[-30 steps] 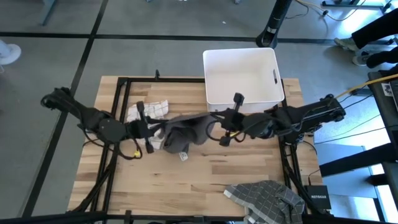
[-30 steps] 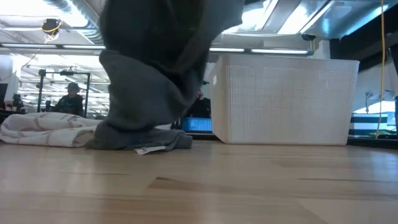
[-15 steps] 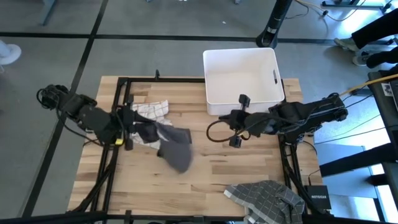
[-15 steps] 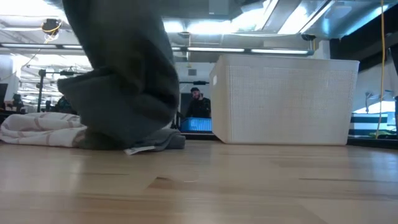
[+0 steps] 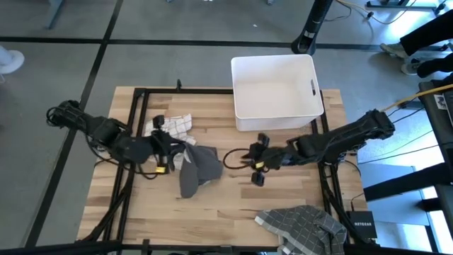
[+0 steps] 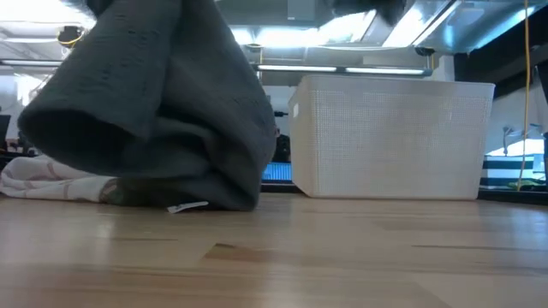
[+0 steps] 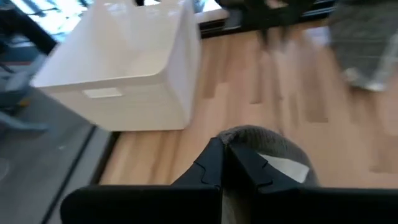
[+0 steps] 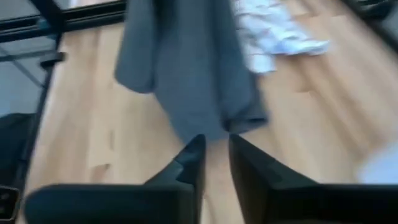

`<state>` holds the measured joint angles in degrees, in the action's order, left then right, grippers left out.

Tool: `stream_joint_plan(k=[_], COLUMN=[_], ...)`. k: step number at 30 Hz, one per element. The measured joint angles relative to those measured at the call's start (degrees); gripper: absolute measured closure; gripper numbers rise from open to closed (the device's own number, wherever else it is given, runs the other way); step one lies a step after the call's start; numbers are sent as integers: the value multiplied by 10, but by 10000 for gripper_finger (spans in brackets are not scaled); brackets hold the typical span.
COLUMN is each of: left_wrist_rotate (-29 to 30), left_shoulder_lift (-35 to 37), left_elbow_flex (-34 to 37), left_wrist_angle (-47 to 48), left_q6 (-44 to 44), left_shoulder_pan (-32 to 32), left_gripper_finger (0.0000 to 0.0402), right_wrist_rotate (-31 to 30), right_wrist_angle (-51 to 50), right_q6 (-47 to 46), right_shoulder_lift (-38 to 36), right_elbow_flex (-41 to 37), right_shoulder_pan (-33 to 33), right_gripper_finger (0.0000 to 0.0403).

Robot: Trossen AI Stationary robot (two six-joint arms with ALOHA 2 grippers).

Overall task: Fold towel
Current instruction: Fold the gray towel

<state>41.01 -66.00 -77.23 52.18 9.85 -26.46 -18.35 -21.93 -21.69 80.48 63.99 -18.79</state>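
A dark grey towel [image 5: 195, 168] hangs in a bunch at the table's middle left, and its lower folds rest on the wood [image 6: 201, 195]. My left gripper [image 5: 172, 154] is shut on its upper end. My right gripper [image 5: 249, 164] stands to the towel's right, well above the table and apart from the cloth. Its fingers are slightly open with only bare wood between them [image 8: 214, 158]. The right wrist view shows the towel [image 8: 186, 68] just beyond those fingertips. My left gripper pinches the towel's upper end [image 7: 249, 138] between its two shut fingers, coming from the table's left and slanting down. Whether it has an edge or a fold, I cannot tell. The cloth hangs slack below the fingers, and its lower part [image 6: 171, 184] lies on the table.
A white checked cloth [image 5: 173, 126] lies crumpled behind the towel at the far left. A white bin [image 5: 276, 85] stands at the far middle-right. A grey checked cloth [image 5: 301, 227] lies at the near right edge. Bare wood shows between the grippers and in front of them.
My right gripper has let go of the towel, opened a little and sunk toward the table. My left gripper swung left and came back, still shut on the cloth. The towel, stretched between both grippers before, now hangs from the left one alone and is bunched on the table.
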Motion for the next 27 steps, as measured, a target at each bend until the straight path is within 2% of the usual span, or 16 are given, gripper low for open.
stream_joint_plan(k=[4,8,16,21,24,27], left_wrist_rotate=[3,-15,-50,-71,-93,-95], left_shoulder_lift=[-12,-21,-25,-25,-25,-25], left_elbow_flex=[0,0,0,0,0,0], left_wrist_angle=[-60,-128,-223,-252,-258,-260], left_q6=[-45,-104,-175,-197,-208,-217], left_shoulder_pan=[22,33,45,45,45,45], left_gripper_finger=[401,401,401,401,401,401], right_wrist_rotate=[25,44,-4,-24,13,113], right_wrist_angle=[159,292,484,521,524,523], right_q6=[10,75,200,239,237,229], right_shoulder_lift=[40,92,166,179,179,179], right_elbow_flex=[-64,-79,-78,-78,-78,-78], right_shoulder_pan=[0,0,1,14,31,48], right_gripper_finger=[270,237,226,226,226,226])
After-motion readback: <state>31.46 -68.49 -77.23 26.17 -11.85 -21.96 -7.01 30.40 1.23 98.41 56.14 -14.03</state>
